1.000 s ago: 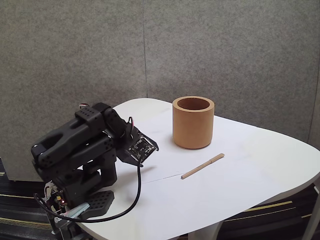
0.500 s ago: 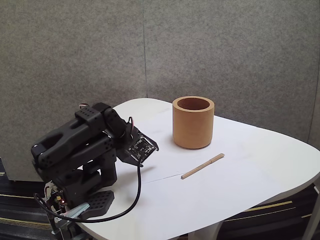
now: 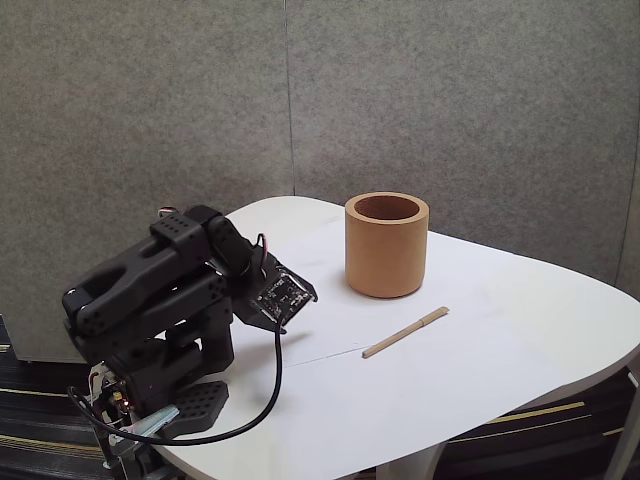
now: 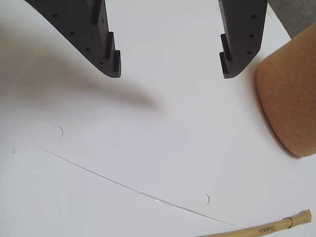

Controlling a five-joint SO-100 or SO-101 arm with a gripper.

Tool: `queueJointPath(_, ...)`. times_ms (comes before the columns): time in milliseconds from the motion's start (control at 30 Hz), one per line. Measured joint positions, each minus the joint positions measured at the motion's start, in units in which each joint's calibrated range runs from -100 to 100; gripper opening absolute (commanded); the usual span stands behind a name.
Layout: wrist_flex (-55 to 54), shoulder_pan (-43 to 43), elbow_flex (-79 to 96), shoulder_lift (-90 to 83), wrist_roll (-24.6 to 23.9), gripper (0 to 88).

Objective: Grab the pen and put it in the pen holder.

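The pen (image 3: 405, 332) is a thin tan stick lying flat on the white table, in front of the pen holder (image 3: 387, 244), a wide tan-orange cup standing upright. In the wrist view the pen (image 4: 266, 229) crosses the bottom right corner and the pen holder (image 4: 291, 94) fills the right edge. My gripper (image 4: 170, 74) is open, its two dark fingers (image 4: 106, 44) wide apart above bare table with nothing between them. In the fixed view the arm (image 3: 170, 290) is folded low at the table's left end, well left of the pen.
The white table (image 3: 480, 380) has rounded edges, and its front edge runs well below the pen. A black cable (image 3: 270, 390) loops from the arm over the table's left part. A thin crease line (image 4: 123, 185) runs across the surface. Grey panels stand behind.
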Motion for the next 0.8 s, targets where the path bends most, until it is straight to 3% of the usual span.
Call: queueJointPath(800, 0.00, -0.22, 0.09, 0.00, 0.00, 28.3)
